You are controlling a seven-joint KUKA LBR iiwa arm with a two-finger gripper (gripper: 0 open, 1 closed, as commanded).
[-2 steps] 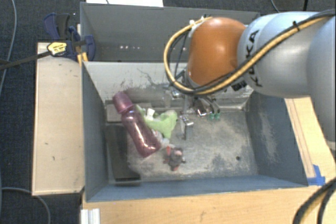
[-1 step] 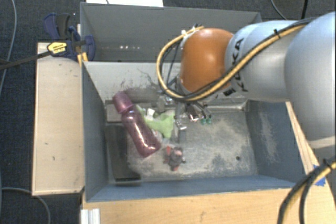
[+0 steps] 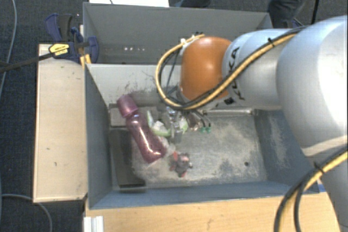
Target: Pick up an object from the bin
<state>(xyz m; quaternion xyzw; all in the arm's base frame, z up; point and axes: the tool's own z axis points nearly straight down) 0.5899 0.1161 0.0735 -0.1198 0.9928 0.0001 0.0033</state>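
Tool (image 3: pixel 175 129): low in the bin (image 3: pixel 234 144), left of centre; open or closed, cannot tell.
Nearest thing: purple bottle (image 3: pixel 142 133), lying flat just left of the tool.
Bottle axis: diagonal, cap at back-left, base at front-right.
Also near: green-white scrap (image 3: pixel 160 129) beside the tool; small red piece (image 3: pixel 181 163) just in front.
Judgement: the bottle is the likely pick; grip across its axis.

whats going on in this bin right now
A robot arm reaches from the right down into the grey metal bin. Its gripper is low over the floor, right beside a purple bottle lying slantwise on the left side. A small pale green piece sits between the two, and a small red and dark thing lies just nearer the camera. Whether anything is gripped yet cannot be told.
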